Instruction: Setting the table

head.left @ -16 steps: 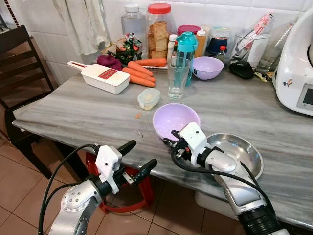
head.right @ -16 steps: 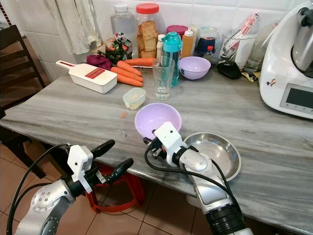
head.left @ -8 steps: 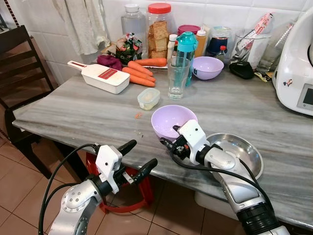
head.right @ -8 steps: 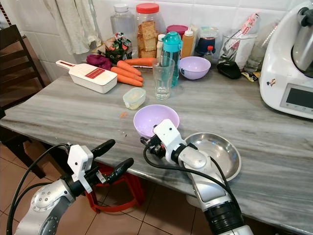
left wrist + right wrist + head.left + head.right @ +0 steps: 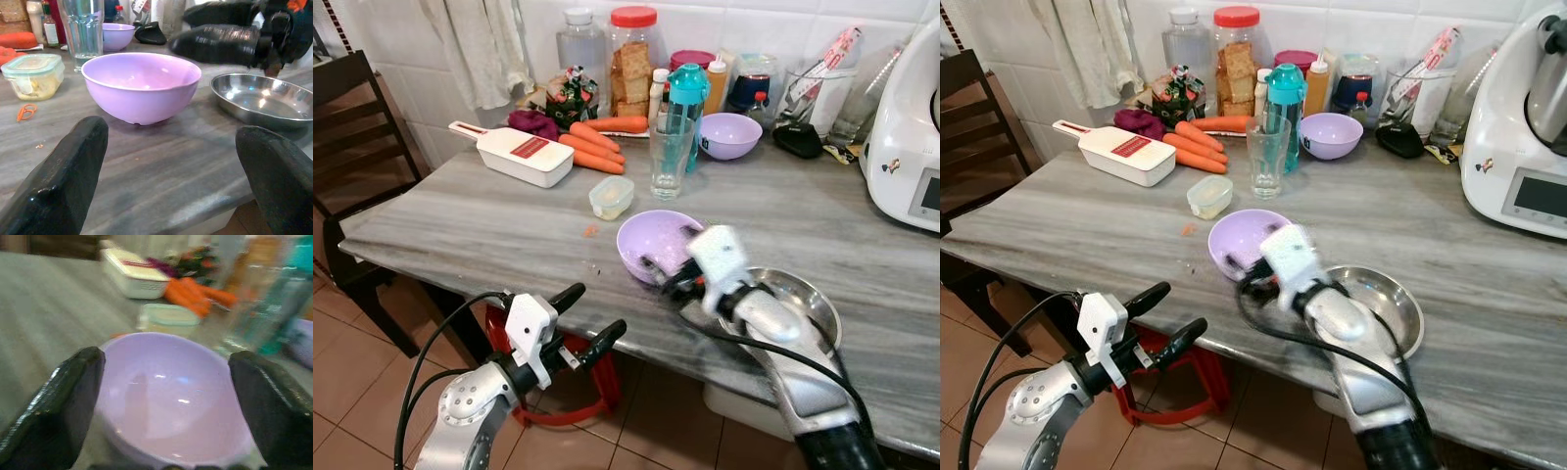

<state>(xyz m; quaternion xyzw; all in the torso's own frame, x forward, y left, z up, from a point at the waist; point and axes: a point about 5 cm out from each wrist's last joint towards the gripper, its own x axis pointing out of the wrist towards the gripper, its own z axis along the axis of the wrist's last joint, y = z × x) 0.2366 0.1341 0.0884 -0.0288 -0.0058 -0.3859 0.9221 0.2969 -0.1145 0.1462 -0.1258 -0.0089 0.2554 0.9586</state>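
A lilac bowl (image 5: pixel 655 238) stands upright on the grey marble table (image 5: pixel 470 225), near its front edge. Just to its right lies a shallow steel dish (image 5: pixel 798 304). My right gripper (image 5: pixel 668 266) is blurred at the bowl's near rim. In the right wrist view it (image 5: pixel 166 360) is open, its two fingers spread to either side of the bowl (image 5: pixel 176 401). My left gripper (image 5: pixel 584 315) hangs open just in front of the table's front edge. Between its spread fingers the left wrist view takes in the bowl (image 5: pixel 142 85) and the dish (image 5: pixel 254 100).
Behind the bowl stand a small lidded container (image 5: pixel 610 197), a drinking glass (image 5: pixel 670 157), a teal bottle (image 5: pixel 686 96) and a second lilac bowl (image 5: pixel 729 135). Carrots (image 5: pixel 592 147) and a white slicer (image 5: pixel 514 154) lie back left. A white appliance (image 5: pixel 906 127) is at right, a chair (image 5: pixel 352 137) at left.
My right arm has swung up and is blurred with motion. The lilac bowl sits about where it was. The left arm has not moved.
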